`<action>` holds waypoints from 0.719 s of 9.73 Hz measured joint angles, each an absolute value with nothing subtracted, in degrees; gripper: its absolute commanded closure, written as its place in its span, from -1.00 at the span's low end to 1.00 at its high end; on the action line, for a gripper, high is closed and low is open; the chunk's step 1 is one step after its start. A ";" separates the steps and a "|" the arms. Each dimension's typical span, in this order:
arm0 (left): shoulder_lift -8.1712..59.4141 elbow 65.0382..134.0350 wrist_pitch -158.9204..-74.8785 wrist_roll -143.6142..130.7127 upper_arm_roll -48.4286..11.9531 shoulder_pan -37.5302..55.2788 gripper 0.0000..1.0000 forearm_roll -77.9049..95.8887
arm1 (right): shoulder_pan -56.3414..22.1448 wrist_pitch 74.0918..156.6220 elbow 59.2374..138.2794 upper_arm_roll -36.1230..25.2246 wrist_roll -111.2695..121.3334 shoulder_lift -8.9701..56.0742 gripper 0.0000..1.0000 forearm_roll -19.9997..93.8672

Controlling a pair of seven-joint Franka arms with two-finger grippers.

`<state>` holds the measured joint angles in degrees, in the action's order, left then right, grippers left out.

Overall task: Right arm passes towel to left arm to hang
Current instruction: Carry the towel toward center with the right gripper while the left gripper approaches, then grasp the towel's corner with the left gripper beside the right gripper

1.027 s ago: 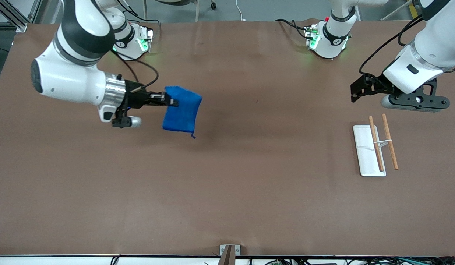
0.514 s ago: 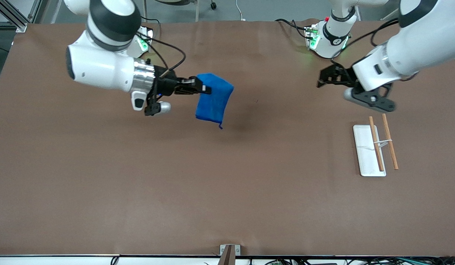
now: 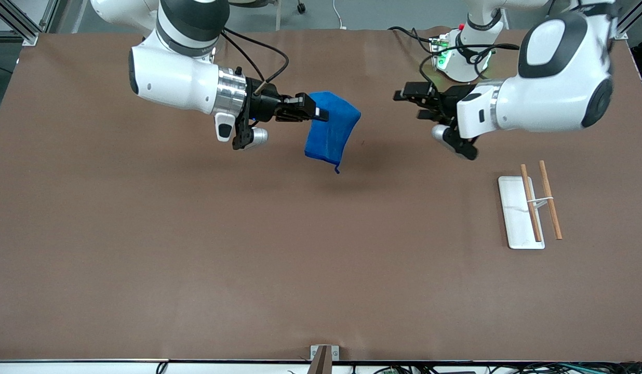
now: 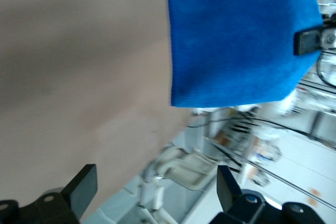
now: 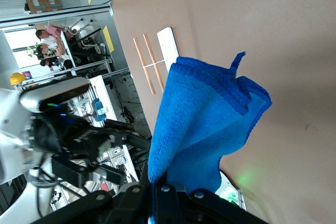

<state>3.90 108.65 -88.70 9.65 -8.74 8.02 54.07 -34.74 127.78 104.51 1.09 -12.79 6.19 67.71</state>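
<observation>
Your right gripper [image 3: 321, 113] has its fingers clamped on the blue towel [image 3: 331, 131], which hangs above the bench [image 3: 196, 249]. Your left gripper [image 3: 401, 97] faces it, fingers spread apart.

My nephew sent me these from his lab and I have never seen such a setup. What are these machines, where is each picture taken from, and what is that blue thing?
These are two white robot arms bolted to a brown table. The wide picture looks down from a high camera facing them; the other two come from small cameras on each arm's wrist. The right pincer is shut on a blue towel, which hangs in the air over the middle of the table. The left pincer is open and empty, pointing at the towel with a gap between them. Its own camera shows the towel ahead of its spread fingers. Toward the left arm's end of the table stands a small rack: a white base carrying two wooden rods.
</observation>
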 measured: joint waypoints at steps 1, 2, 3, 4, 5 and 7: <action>4.37 111.91 -89.37 12.72 -8.71 7.97 -0.99 59.36 | -34.83 127.89 104.49 1.08 -12.79 6.19 0.94 67.87; 5.16 113.77 -90.02 14.90 -8.77 8.01 -0.99 63.55 | -34.83 127.91 104.49 1.04 -12.79 6.19 0.93 67.94; 6.25 114.86 -90.20 17.54 -9.03 8.14 -0.98 67.03 | -34.83 127.94 104.47 1.01 -12.79 6.19 0.93 67.99; 7.29 116.43 -90.43 20.61 -9.43 8.24 -0.97 71.08 | -34.85 127.96 104.40 1.00 -12.79 6.19 0.93 68.08; 8.09 118.32 -91.34 22.86 -9.72 8.53 -0.93 76.52 | -34.95 127.96 104.12 1.01 -12.79 6.19 0.93 68.42; 9.53 120.89 -94.31 24.45 -9.90 10.84 -0.94 84.07 | -35.47 127.97 103.13 1.02 -12.82 6.18 0.92 71.62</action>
<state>9.53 120.89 -94.31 24.45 -9.90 10.84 84.07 -35.47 127.97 103.13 1.02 -12.82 6.18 71.62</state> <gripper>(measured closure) 0.031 0.965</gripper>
